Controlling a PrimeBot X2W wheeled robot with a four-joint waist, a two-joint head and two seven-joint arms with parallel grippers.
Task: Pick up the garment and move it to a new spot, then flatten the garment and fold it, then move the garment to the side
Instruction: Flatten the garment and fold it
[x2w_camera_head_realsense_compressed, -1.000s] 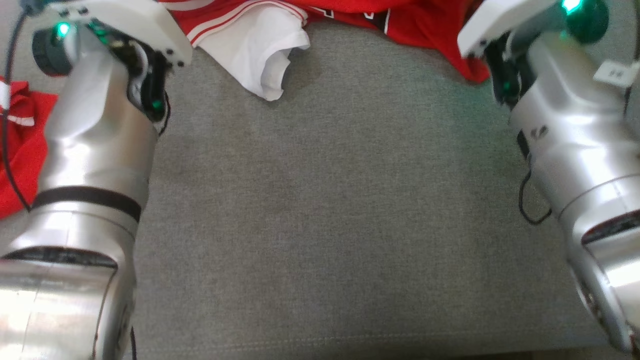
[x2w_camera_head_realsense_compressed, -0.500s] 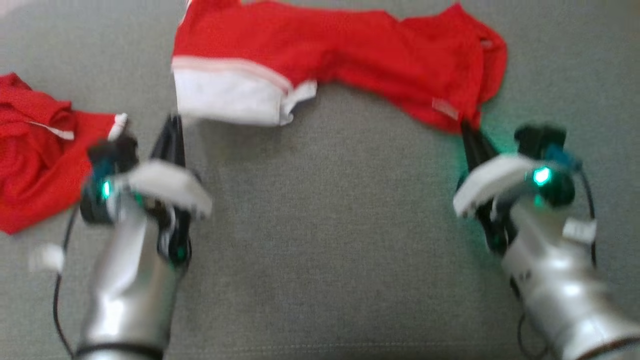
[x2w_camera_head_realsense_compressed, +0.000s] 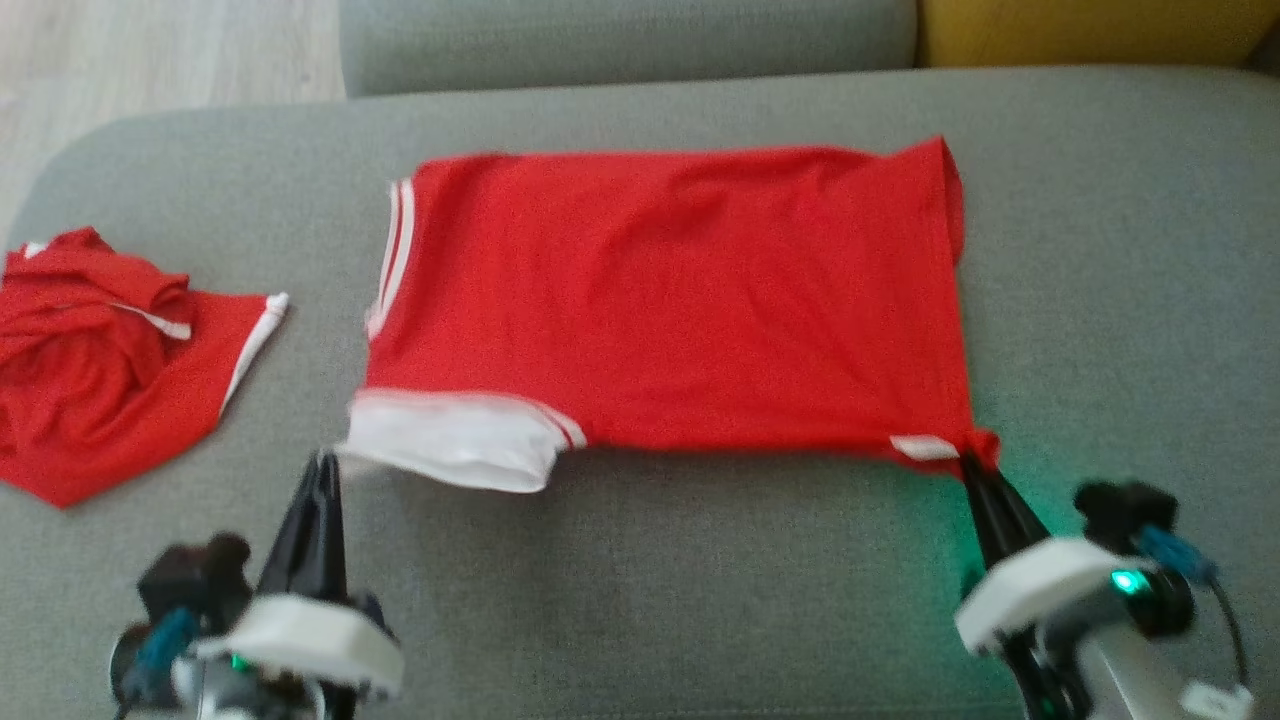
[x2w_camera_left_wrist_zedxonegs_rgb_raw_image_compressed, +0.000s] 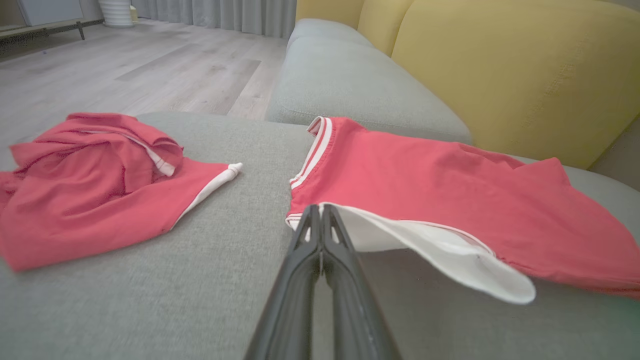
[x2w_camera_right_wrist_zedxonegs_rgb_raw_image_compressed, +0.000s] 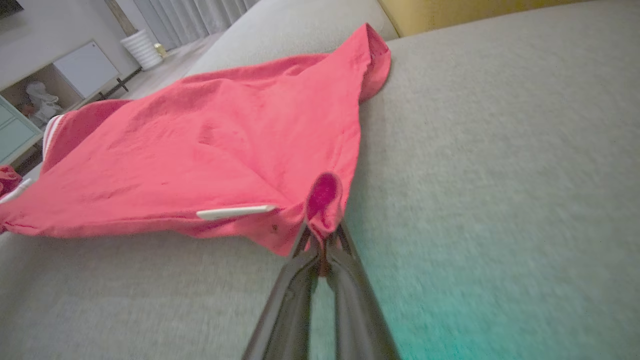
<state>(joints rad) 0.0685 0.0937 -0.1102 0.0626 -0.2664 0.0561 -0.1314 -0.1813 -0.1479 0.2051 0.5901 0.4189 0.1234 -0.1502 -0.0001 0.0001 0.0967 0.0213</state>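
R gripper (x2w_camera_right_wrist_zedxonegs_rgb_raw_image_compressed: 322, 239) is clamping shut on garment (x2w_camera_head_realsense_compressed: 670, 300) at its near corner, red fabric bunching betw. fingertips. L gripper (x2w_camera_left_wrist_zedxonegs_rgb_raw_image_compressed: 320, 212) is pinching closed on white sleeve edge, holding it just off couch (x2w_camera_head_realsense_compressed: 700, 580). Garment is lying spread flat ahead of both grippers. 2nd red shirt (x2w_camera_head_realsense_compressed: 90, 370) is sitting crumpled outboard of L gripper, apart.

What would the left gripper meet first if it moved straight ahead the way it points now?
The white sleeve of the red garment. The left gripper seems to pinch the sleeve's edge with shut jaws, so they look to be touching.
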